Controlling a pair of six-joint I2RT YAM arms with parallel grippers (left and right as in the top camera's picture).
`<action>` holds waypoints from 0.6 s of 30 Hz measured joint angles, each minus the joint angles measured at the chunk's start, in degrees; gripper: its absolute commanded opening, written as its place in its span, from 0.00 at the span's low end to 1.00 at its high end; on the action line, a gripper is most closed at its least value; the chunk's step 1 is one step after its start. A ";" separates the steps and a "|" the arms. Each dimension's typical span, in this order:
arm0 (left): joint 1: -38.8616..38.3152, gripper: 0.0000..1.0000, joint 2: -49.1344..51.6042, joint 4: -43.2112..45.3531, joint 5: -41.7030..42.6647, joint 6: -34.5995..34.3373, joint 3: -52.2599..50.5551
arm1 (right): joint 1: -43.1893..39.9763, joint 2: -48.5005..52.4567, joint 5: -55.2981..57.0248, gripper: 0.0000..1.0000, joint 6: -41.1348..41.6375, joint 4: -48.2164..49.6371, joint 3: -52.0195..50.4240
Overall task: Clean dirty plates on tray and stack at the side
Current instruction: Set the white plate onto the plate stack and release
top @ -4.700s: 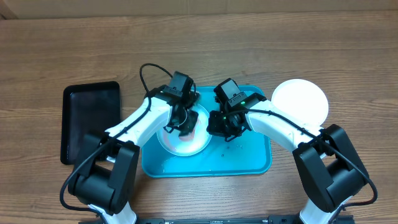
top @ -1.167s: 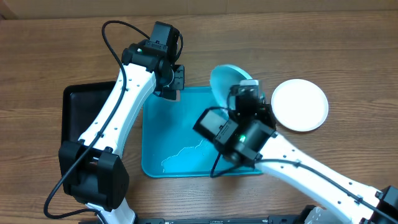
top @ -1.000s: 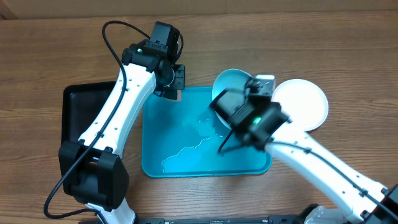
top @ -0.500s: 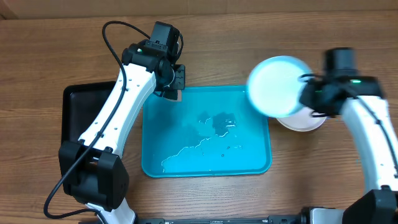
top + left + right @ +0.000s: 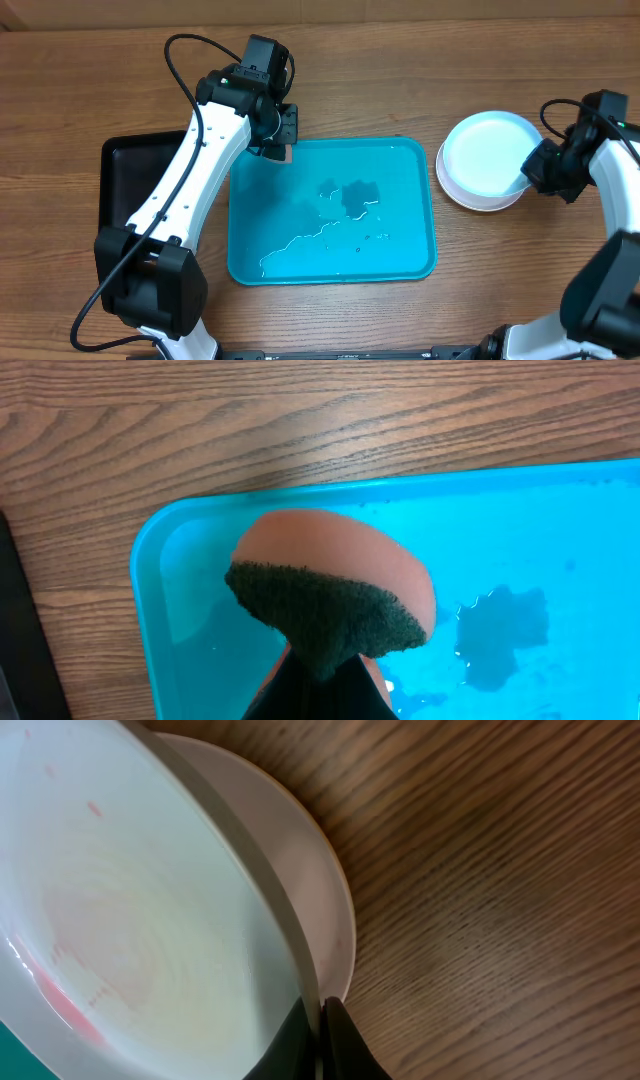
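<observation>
The upper plate (image 5: 490,165) hides most of the white plate (image 5: 476,204) beneath; the sponge (image 5: 330,595) masks the left jaws.

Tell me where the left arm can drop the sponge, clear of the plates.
The tray floor is bare except puddles. The black tray beside it is empty where the left arm doesn't cover it. The table beyond the tray is open wood. Crowded: the right side, where the right gripper pinches the top plate on the stack.

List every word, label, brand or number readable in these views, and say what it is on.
None. No readable text shows on the tray, the top plate, the plate beneath it, the sponge, the black tray or elsewhere in view.
</observation>
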 measured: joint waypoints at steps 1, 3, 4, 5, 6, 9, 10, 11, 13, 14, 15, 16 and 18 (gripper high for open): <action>0.00 0.04 0.00 0.00 0.00 0.00 0.00 | -0.02 0.87 -0.02 0.04 0.07 0.09 0.00; 0.00 0.04 0.00 0.00 0.00 0.00 0.00 | -0.02 2.93 0.04 0.04 0.07 -0.04 0.00; 0.00 0.04 0.00 0.02 0.00 0.00 0.00 | -0.02 3.72 0.11 0.09 0.09 0.00 0.00; 0.00 0.04 0.00 0.02 0.00 0.00 0.02 | -0.04 4.37 0.09 0.19 0.22 -0.04 0.00; 0.00 0.04 0.00 0.02 0.00 0.00 0.00 | -0.04 4.72 0.11 0.29 0.57 0.00 -0.11; 0.00 0.04 0.00 0.02 0.00 0.00 0.00 | -0.07 4.79 0.04 0.40 0.39 -0.15 -0.20; 0.00 0.04 0.00 0.02 0.00 0.00 0.00 | -0.09 4.79 -0.13 0.41 0.33 -0.31 -0.20; 0.00 0.04 0.00 0.02 0.00 0.00 0.00 | -0.09 4.79 -0.33 0.41 0.17 -0.79 -0.20; 0.00 0.04 0.00 0.00 0.00 0.00 0.00 | -0.09 4.79 -1.20 0.42 -0.09 -2.71 0.02; 0.00 0.04 0.00 -0.09 0.00 0.00 0.00 | -0.09 4.79 -1.75 0.43 -0.31 -3.82 0.28; 0.00 0.04 0.00 -0.37 0.00 0.00 0.00 | -0.09 4.79 -2.51 0.43 -0.70 -5.03 0.72; 0.00 0.04 0.00 -0.70 0.00 0.00 0.02 | -0.09 4.76 -3.56 0.43 -1.22 -6.14 1.44; 0.57 0.04 0.00 -3.13 0.07 0.00 0.04 | -0.09 4.66 -5.33 0.46 -2.05 -7.69 3.02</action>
